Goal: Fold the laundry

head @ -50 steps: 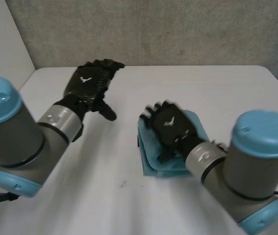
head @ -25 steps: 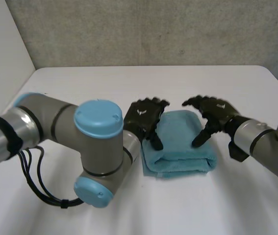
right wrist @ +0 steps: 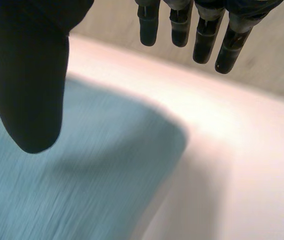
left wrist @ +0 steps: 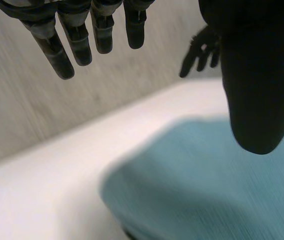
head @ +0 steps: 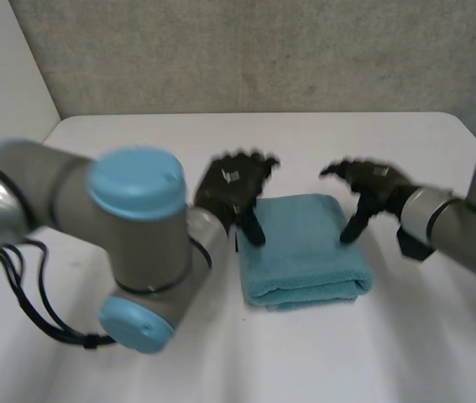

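Folded blue towel (head: 305, 252) lies flat on the table (head: 246, 369). Left hand (head: 231, 189) at its left edge, right hand (head: 370, 186) at its right, both slack, holding nothing. Risk: a low thumb could snag the top layer & undo the fold

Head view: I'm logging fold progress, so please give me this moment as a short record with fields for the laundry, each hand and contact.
laundry: teal towel, folded into a thick rectangle
support: lies flat on the white table
left hand: left hand open, over the towel's left edge, thumb pointing down
right hand: right hand open, over the towel's right far corner, thumb pointing down
grasp: neither hand holds the towel
contact: cannot tell whether the thumbs touch it
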Robot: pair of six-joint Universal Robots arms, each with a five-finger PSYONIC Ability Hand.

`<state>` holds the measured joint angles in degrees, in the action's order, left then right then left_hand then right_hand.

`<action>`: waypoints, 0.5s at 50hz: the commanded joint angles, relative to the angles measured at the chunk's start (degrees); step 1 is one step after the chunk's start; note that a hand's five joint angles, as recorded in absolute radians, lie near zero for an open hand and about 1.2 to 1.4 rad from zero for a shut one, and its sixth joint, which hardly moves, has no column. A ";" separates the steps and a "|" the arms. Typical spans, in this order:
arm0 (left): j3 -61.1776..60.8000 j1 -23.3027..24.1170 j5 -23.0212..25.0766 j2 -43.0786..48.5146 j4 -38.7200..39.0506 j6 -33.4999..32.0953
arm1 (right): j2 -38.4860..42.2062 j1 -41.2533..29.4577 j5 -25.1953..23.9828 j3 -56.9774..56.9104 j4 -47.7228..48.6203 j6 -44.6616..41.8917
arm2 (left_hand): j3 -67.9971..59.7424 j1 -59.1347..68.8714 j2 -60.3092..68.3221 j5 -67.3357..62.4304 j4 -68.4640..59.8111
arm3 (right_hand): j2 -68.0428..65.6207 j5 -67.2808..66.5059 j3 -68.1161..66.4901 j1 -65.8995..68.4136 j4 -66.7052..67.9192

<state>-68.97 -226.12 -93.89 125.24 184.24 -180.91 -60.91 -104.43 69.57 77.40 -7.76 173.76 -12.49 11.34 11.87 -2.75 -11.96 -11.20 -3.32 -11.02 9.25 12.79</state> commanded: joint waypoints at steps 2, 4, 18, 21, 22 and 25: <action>2.96 -6.61 0.02 -16.07 -5.90 -0.50 | -15.61 0.28 8.90 -4.45 0.29 9.75 | 1.26 -0.12 -0.65 1.52 0.74 | 1.20 3.32 1.02 0.75 -2.79; 3.49 -9.15 0.28 -19.85 -9.59 -0.50 | -18.61 0.37 10.14 -4.63 0.38 10.02 | 1.43 -0.28 -0.81 1.69 0.91 | 1.20 3.32 1.02 0.75 -2.79; 1.57 -21.28 11.17 -31.11 -21.73 -0.06 | -24.25 1.42 13.22 -4.11 0.21 5.80 | 1.43 -0.28 -0.81 1.69 0.90 | 1.20 3.32 1.02 0.75 -2.79; 0.77 -21.82 11.62 -31.47 -21.82 0.12 | -24.17 1.34 13.14 -3.67 0.12 5.63 | 2.10 -0.95 -1.48 2.36 1.58 | 1.20 3.32 1.02 0.75 -2.79; 0.16 -21.73 11.62 -31.47 -21.82 0.12 | -24.17 1.34 13.14 -3.58 0.03 5.63 | 2.44 -1.29 -1.82 2.70 1.91 | 1.20 3.32 1.02 0.75 -2.79; -0.72 -21.73 11.80 -31.55 -21.73 0.03 | -24.17 1.34 13.05 -3.49 0.20 5.63 | 2.44 -1.29 -1.82 2.70 1.92 | 1.20 3.32 1.02 0.75 -2.79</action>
<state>-67.81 -247.58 -82.66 93.94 162.15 -180.91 -85.40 -102.95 82.87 73.39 -7.62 179.38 -12.49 11.34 11.87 -2.75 -11.96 -11.20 -3.32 -11.02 9.25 12.79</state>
